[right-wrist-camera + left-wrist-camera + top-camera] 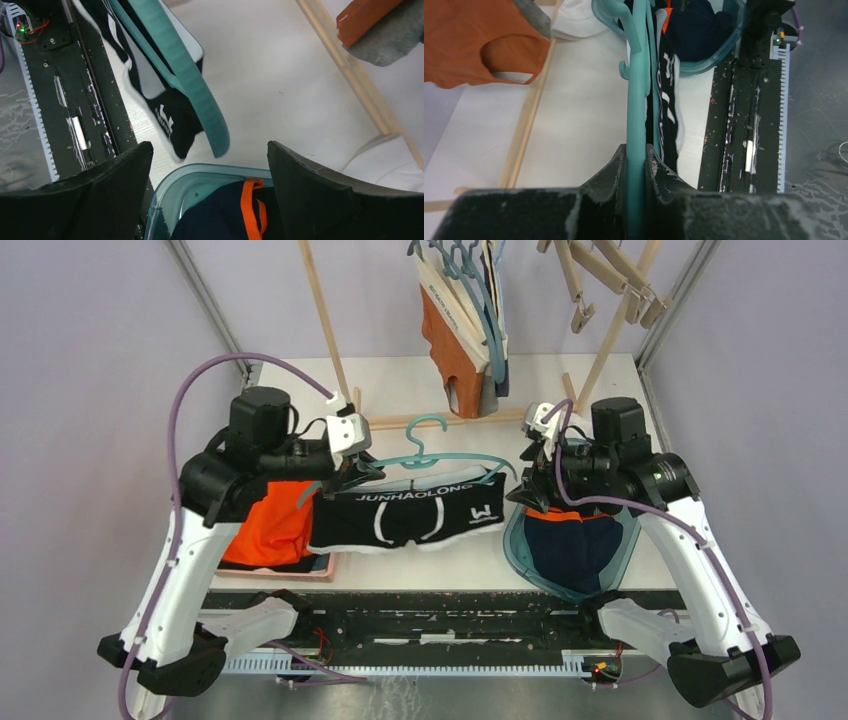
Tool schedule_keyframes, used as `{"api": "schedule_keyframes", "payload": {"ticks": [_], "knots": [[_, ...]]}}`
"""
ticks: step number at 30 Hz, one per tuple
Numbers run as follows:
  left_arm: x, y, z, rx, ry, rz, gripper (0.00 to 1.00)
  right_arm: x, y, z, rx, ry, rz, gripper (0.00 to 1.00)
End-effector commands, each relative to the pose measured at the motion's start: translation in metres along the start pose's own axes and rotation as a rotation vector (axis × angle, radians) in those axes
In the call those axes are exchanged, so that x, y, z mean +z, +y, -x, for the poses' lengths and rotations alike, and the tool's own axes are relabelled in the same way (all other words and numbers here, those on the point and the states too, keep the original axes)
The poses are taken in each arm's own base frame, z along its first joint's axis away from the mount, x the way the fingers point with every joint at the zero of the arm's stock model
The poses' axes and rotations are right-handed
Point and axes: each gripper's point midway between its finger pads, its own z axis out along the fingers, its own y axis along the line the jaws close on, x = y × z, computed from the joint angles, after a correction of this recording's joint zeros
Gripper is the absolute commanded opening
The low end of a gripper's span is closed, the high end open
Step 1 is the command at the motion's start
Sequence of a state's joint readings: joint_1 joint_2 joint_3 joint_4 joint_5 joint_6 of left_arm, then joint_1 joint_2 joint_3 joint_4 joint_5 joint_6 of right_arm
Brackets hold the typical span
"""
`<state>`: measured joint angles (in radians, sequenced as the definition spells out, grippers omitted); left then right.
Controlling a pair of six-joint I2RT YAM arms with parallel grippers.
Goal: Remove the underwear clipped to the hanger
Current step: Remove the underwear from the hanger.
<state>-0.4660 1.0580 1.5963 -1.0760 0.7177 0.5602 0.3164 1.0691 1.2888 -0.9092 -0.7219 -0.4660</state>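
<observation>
A teal hanger (440,458) hangs above the table with black underwear (410,515) clipped to it; the white waistband lettering reads JUNHAOLONG. My left gripper (345,475) is shut on the hanger's left end. In the left wrist view the teal bar (638,100) runs between my shut fingers (636,150), with the black underwear (666,100) beside it. My right gripper (530,485) stands open at the hanger's right end. In the right wrist view its wide jaws (209,147) hold nothing, and the hanger tip (190,85) and the underwear corner (175,117) lie just ahead of them.
A teal bin (615,560) under my right gripper holds navy underwear (570,545) with an orange band. A bright orange cloth (275,525) lies on a pink tray (300,572) at the left. More garments on hangers (460,350) hang from a wooden rack (325,315) at the back.
</observation>
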Motion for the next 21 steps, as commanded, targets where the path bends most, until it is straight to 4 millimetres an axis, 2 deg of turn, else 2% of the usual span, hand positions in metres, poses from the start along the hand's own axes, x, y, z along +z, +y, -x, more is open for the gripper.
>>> {"api": "schedule_keyframes", "payload": {"ticks": [1, 7, 15, 21], "knots": [[0.02, 0.005, 0.038, 0.039, -0.21, -0.072, 0.03, -0.012, 0.009, 0.005, -0.041, -0.068, -0.051, 0.93], [0.024, 0.017, 0.055, 0.028, -0.302, -0.032, 0.03, -0.032, -0.017, -0.004, 0.07, -0.138, -0.234, 0.84], [0.016, 0.006, 0.058, -0.025, -0.347, -0.048, 0.03, -0.026, -0.026, -0.001, 0.173, -0.171, -0.201, 0.83], [0.01, 0.008, 0.06, -0.092, -0.375, -0.034, 0.03, -0.024, -0.019, 0.013, 0.164, -0.228, -0.134, 0.81]]}}
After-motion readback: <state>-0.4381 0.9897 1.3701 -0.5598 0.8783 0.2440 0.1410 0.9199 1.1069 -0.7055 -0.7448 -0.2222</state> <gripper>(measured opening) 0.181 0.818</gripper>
